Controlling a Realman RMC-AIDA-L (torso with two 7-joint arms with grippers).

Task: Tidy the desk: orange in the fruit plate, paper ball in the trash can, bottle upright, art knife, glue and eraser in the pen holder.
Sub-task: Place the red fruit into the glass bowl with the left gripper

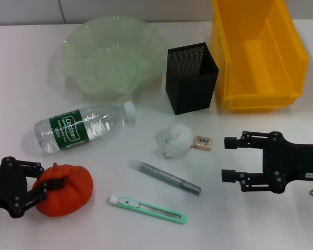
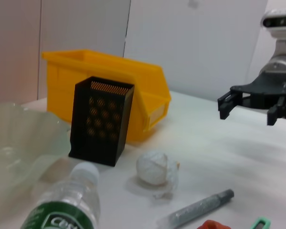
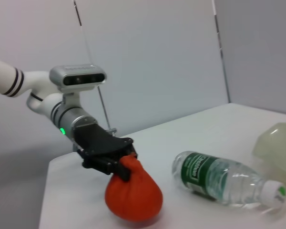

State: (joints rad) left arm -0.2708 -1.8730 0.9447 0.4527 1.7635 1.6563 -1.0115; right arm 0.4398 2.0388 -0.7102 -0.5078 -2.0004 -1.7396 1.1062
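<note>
So far nothing is put away. Trash bin (image 1: 261, 52), fruit plate (image 1: 112, 54) and pen holder (image 1: 192, 78) hold nothing. Water bottle (image 1: 83, 127) lies on its side, cap toward the pen holder. Left gripper (image 1: 39, 186) is clenched on the orange (image 1: 68, 190), near the table's front-left edge. Right gripper (image 1: 230, 159) hovers with fingers spread. Glue stick (image 1: 164, 177), art knife (image 1: 148, 209), paper ball (image 1: 173, 140) and eraser (image 1: 202, 142) await.

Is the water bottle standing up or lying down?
Lying down. The water bottle rests on its side on the table, its white cap pointing toward the pen holder, near the green plate.
</note>
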